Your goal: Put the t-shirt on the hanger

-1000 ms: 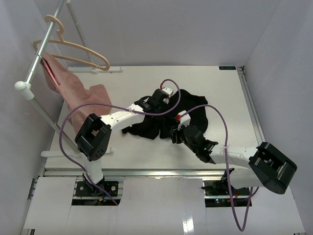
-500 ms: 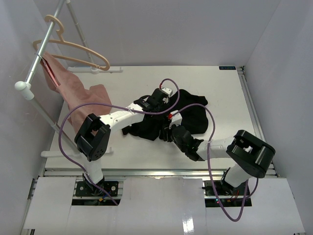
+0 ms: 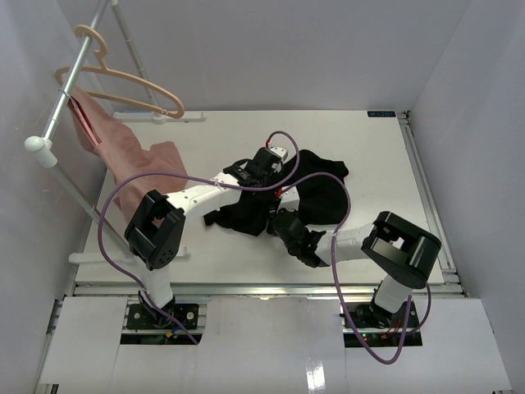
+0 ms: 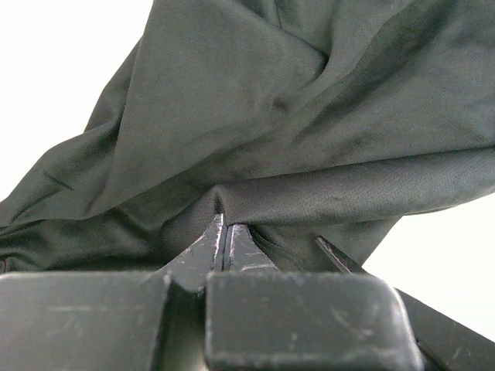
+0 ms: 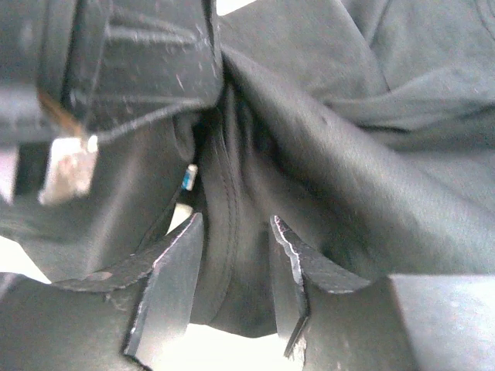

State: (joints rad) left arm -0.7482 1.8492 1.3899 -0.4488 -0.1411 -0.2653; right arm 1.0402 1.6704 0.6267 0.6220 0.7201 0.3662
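Two arms [image 3: 201, 193] [image 3: 349, 240] reaching low, onto t-shirt [image 3: 321, 195]

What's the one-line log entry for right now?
left gripper: shut on t-shirt fold | right gripper: open, jaws straddling another fold | t-shirt: bunched on table | hanger: on rail, no t-shirt on it

- White table [image 3: 385, 172]: flat, with a small dark label [image 3: 382, 114] at its far right edge.
- Grey metal rail [image 3: 70, 86]: slanted along the left side, ending in a white end cap [image 3: 37, 145].
- Pink garment [image 3: 135, 164]: draped from the rail, its lower end resting on the table.
- White walls [image 3: 287, 49]: enclose three sides.
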